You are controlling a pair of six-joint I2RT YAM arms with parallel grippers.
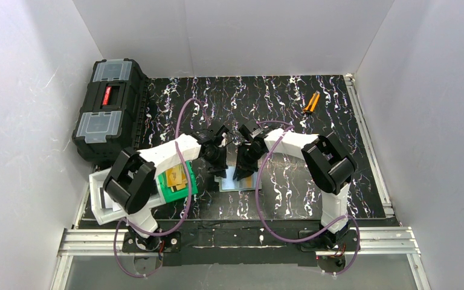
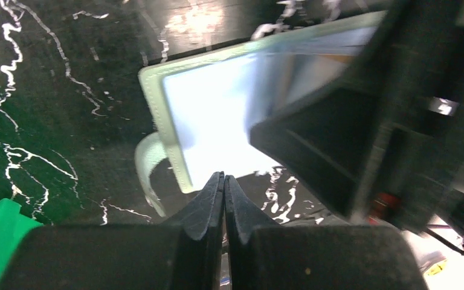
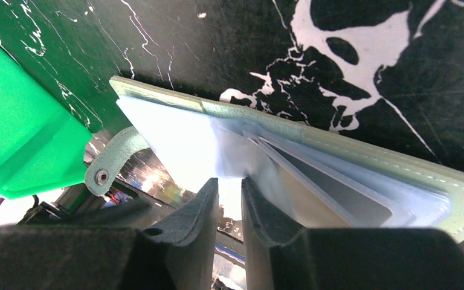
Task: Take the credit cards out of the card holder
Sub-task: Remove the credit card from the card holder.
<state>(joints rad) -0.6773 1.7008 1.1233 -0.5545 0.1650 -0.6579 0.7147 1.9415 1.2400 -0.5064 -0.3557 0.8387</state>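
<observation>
Where white walls (image 1: 229, 36) box the marbled table (image 1: 278, 103), left claw (image 2: 224, 181) sits pressed together, right claw (image 3: 229, 187) unclear.

Worktop (image 1: 266, 103): black, white marbled veining. A black toolbox (image 1: 109, 109) with clear lid compartments is recorded at the left rear corner. An orange-handled tool (image 1: 311, 103) is seen lying at the right rear, well apart. A green bin (image 1: 170, 196) is noted front left, with a white bin (image 1: 99, 196) just beside it.

card holder (image 2: 211, 115) — lies open, pale-blue inside | credit cards (image 1: 177, 177) — some gold ones in the green bin, others still in the holder
</observation>
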